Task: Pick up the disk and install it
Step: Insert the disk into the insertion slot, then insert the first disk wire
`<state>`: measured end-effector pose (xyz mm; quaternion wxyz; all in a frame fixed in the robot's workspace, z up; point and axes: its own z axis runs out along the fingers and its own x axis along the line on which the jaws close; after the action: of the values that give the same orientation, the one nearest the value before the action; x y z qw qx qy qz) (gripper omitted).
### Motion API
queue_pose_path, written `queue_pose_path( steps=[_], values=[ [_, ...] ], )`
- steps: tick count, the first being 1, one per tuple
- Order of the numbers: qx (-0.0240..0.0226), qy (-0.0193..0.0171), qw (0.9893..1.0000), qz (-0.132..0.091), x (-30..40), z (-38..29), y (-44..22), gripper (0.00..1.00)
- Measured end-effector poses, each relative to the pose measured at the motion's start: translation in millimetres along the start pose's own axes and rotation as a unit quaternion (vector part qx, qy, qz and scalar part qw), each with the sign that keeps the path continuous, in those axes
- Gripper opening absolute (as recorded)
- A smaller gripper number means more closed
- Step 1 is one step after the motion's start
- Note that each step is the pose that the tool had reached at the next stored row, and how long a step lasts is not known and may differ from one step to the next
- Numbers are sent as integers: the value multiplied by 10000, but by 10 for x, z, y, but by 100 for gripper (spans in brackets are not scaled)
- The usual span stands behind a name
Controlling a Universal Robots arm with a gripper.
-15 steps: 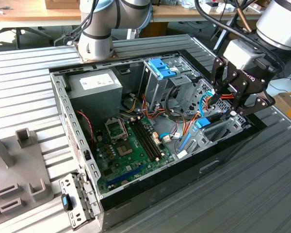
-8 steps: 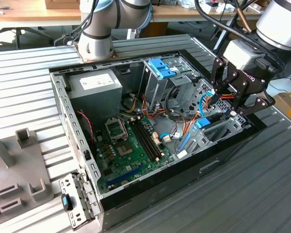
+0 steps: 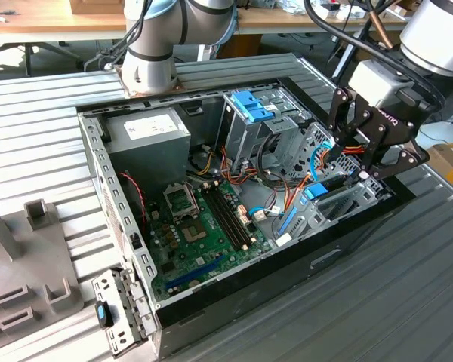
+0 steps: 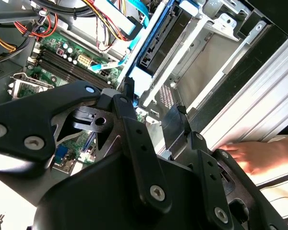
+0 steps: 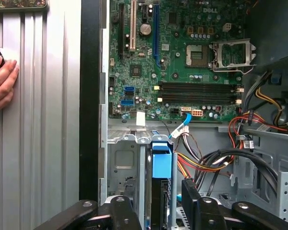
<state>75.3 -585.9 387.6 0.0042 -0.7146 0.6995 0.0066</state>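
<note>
In the exterior view, the circuit board (image 3: 204, 234) lay in the computer case (image 3: 121, 204) at centre, the power supply (image 3: 147, 136) to its upper left, and the disk (image 3: 317, 191) to its right, under the gripper (image 3: 352, 167).

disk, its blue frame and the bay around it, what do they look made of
The disk: matte black body, likely a painted metal or plastic casing; the look leaves that open. Its blue carrier: bright, even colour with a soft sheen and rounded edges, most likely moulded plastic. The drive bay: dull bare grey with punched holes and folded edges, so stamped sheet metal.
</note>
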Motion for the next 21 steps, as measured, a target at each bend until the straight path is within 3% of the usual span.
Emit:
queue_pose_path(
  steps=[6,10,21],
  values=[
    [1,-5,10000,0,0,-8,0,50],
    [27,-61,10000,-1,0,-6,1,50],
    [51,-61,10000,-2,0,-7,1,50]
  ],
)
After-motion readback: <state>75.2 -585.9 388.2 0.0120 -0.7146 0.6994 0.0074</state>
